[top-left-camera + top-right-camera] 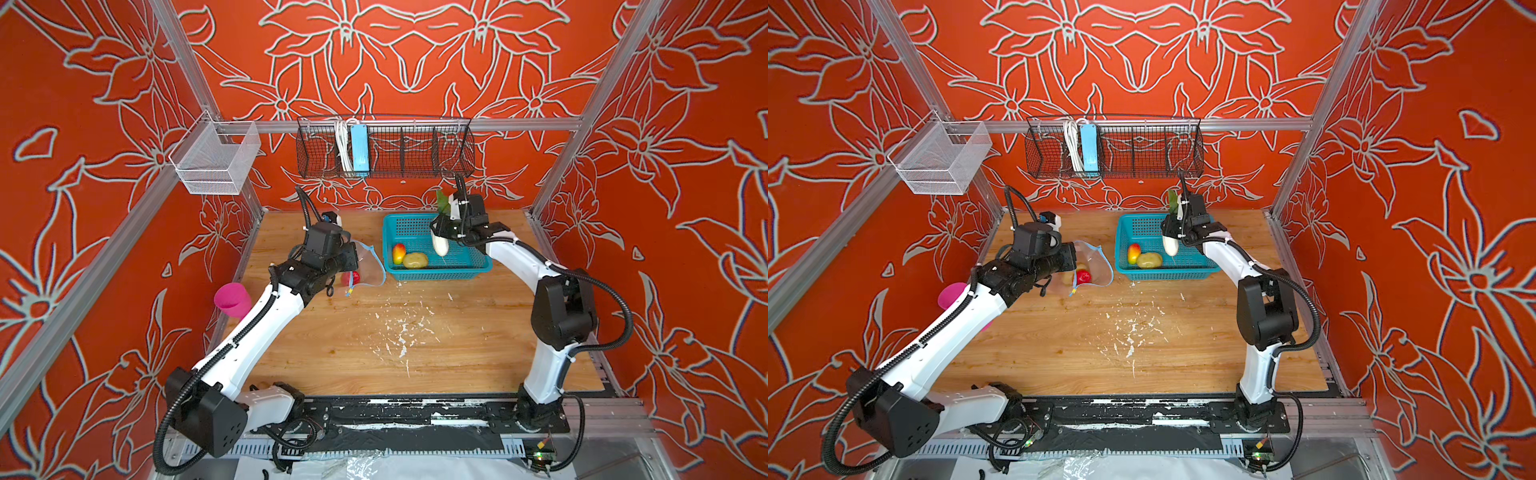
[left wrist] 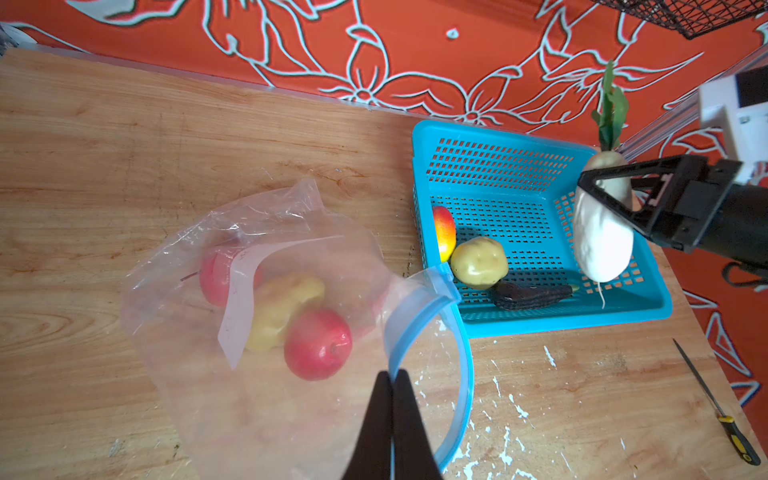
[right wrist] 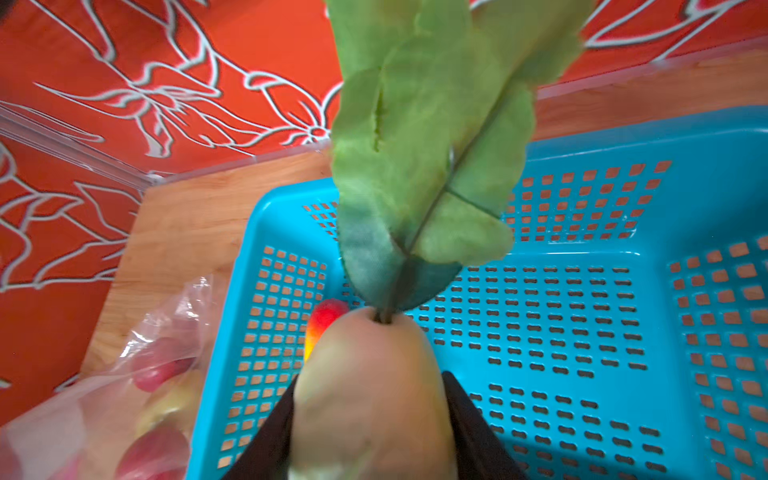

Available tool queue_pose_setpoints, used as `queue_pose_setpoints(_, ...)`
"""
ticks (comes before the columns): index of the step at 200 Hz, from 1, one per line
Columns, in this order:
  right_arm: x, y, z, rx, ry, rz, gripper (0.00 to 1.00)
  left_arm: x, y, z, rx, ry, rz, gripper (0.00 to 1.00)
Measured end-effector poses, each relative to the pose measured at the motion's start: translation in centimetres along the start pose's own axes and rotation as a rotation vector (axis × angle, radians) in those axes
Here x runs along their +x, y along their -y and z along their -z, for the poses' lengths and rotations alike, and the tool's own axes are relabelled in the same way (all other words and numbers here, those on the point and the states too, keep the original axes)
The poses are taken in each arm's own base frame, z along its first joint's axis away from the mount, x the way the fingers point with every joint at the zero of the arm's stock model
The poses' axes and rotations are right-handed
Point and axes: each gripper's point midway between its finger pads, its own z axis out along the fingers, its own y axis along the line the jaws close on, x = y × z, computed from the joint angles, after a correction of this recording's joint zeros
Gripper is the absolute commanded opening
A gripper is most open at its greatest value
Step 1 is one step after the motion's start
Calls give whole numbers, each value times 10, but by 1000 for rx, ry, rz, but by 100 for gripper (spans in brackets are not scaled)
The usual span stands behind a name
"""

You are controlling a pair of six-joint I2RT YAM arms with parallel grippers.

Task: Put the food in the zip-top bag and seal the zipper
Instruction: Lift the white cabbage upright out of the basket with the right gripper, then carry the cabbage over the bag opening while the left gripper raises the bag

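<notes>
The left gripper (image 2: 390,380) is fully closed on the blue zipper (image 2: 415,320) of the zip-top bag (image 2: 187,282) and lifts this edge, so the mouth stands open toward the teal basket (image 2: 498,135). The bag lies on the table (image 2: 104,145) just beside it, with two red apples (image 2: 318,344) and a potato lump (image 2: 282,307) inside. The right gripper (image 3: 370,419), jaws about half apart, clamps the white radish (image 2: 602,245) upright above the basket, probably ready to carry it to the bag, while the mango (image 2: 444,232) and another potato (image 2: 479,262) wait in the basket.
</notes>
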Motion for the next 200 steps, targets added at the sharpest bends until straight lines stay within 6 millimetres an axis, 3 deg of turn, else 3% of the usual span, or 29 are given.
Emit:
queue_pose_setpoints(41,-1,-11,17,-66,53,-43,36,0,0,0,0,1,3,0)
queue_pose_setpoints(95,3,-34,21,-143,79,-76,35,0,-3,1,-16,0,6,0)
queue_pose_setpoints(129,6,-73,30,-229,95,-65,35,-2,-5,3,-32,3,18,0)
queue_pose_setpoints(172,8,-125,49,-339,129,-18,34,-21,-2,13,-45,36,40,0)
queue_pose_setpoints(200,7,-147,56,-398,156,-4,34,-33,3,17,-41,41,52,0)
